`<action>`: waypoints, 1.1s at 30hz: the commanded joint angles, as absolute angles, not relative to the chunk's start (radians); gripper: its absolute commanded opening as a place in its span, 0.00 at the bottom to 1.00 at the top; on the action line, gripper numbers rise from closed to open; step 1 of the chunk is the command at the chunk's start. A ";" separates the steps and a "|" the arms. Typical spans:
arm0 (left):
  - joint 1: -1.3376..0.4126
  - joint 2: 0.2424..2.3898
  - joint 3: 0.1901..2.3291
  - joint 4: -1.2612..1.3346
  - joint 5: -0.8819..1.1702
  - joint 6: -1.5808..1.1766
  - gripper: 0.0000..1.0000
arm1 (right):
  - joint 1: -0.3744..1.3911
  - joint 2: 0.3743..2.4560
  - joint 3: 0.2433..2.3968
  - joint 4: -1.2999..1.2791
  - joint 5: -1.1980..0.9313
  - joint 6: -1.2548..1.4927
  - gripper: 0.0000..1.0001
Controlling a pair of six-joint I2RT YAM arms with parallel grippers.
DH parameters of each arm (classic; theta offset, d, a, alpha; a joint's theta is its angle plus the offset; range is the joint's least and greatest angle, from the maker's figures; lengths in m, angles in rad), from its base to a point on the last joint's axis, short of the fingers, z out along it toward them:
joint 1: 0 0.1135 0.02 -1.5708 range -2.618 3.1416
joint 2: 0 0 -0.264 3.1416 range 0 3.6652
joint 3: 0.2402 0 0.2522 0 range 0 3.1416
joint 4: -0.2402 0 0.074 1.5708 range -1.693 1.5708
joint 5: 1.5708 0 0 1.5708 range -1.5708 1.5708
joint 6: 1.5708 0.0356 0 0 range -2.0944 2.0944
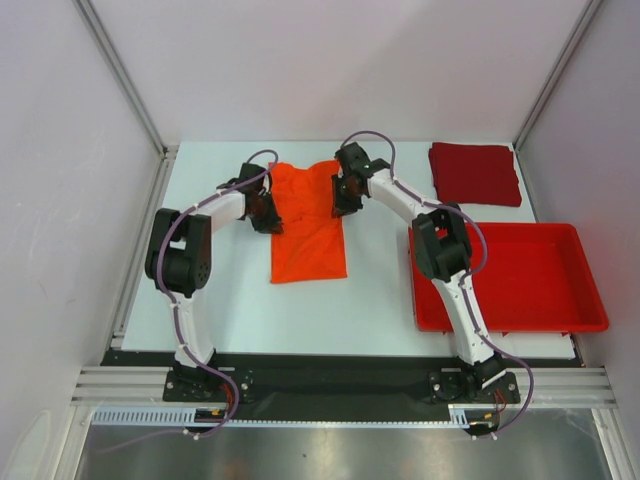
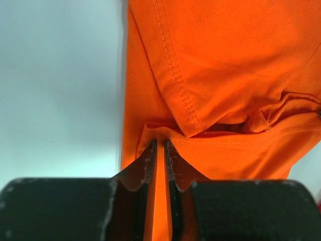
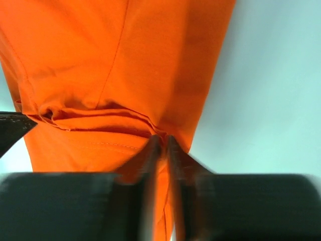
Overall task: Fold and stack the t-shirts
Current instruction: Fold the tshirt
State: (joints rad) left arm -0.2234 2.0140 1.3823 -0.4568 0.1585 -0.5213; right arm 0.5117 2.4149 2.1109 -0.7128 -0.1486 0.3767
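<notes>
The orange t-shirt (image 1: 308, 222) lies as a long folded strip in the middle of the table. My left gripper (image 1: 266, 213) is shut on its left edge about halfway along; in the left wrist view orange cloth (image 2: 225, 75) runs between the closed fingers (image 2: 149, 160). My right gripper (image 1: 342, 198) is just starting to open at the shirt's right edge, with a fold of orange cloth (image 3: 125, 65) still at the fingertips (image 3: 153, 150). The dark red t-shirt (image 1: 475, 173) rests as a folded square at the far right corner, away from both grippers.
A rigid red plastic tray (image 1: 575, 318) sits on the right side of the table, beside the right arm. White walls and metal rails (image 1: 120, 75) enclose the table on the left, back and right.
</notes>
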 commanded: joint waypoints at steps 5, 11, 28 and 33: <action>-0.227 1.970 1.420 -0.482 0.126 -0.488 0.18 | 0.512 2.412 2.180 -0.802 -0.112 0.361 0.45; -0.225 1.798 1.382 -0.555 0.080 -0.462 0.49 | 0.514 2.108 1.823 -0.735 -0.136 0.330 0.63; -0.224 1.420 0.849 -0.537 0.207 -0.580 0.59 | 0.555 1.835 1.233 -0.442 -0.454 0.491 0.70; -0.212 1.446 0.810 -0.450 0.264 -0.638 0.60 | 0.551 1.853 1.180 -0.367 -0.434 0.571 0.69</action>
